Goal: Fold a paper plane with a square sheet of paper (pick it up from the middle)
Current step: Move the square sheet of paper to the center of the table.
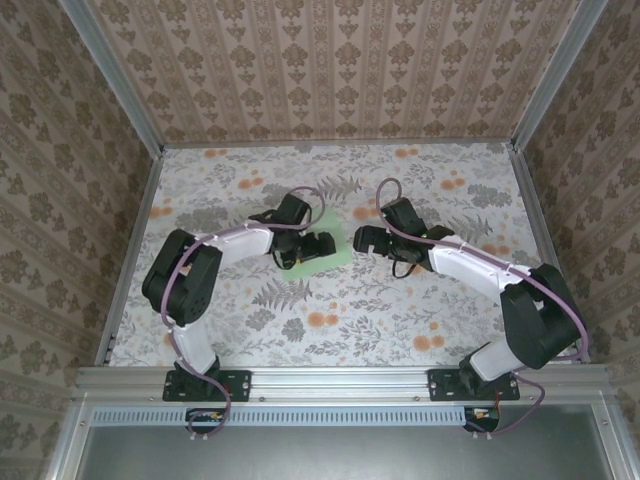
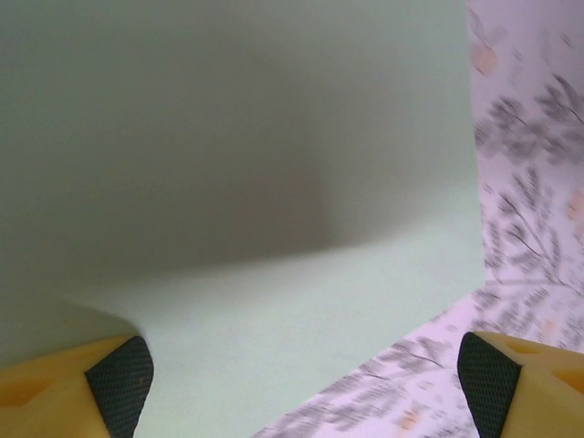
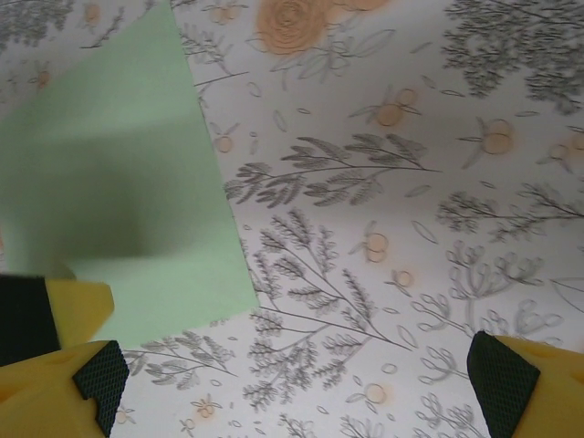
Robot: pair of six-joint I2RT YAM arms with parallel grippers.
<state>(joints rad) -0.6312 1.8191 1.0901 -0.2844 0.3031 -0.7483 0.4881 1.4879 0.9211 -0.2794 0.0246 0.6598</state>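
The square sheet of paper (image 1: 338, 252) lies flat on the floral tabletop, mid-table, pale mint green. My left gripper (image 1: 312, 250) hovers over the sheet, open. In the left wrist view the sheet (image 2: 274, 301) takes up most of the picture, one corner pointing right, just above the right-hand finger of the left gripper (image 2: 306, 388). My right gripper (image 1: 358, 240) sits just off the sheet's right edge, open. In the right wrist view the sheet (image 3: 119, 201) lies at the upper left, and the open right gripper (image 3: 297, 383) spans bare tabletop beside its corner.
The floral tabletop (image 1: 400, 310) extends on all sides of the sheet. Patterned walls and metal rails (image 1: 135, 250) bound the table left, right and back. A yellow and black finger (image 3: 46, 310) rests at the sheet's edge in the right wrist view.
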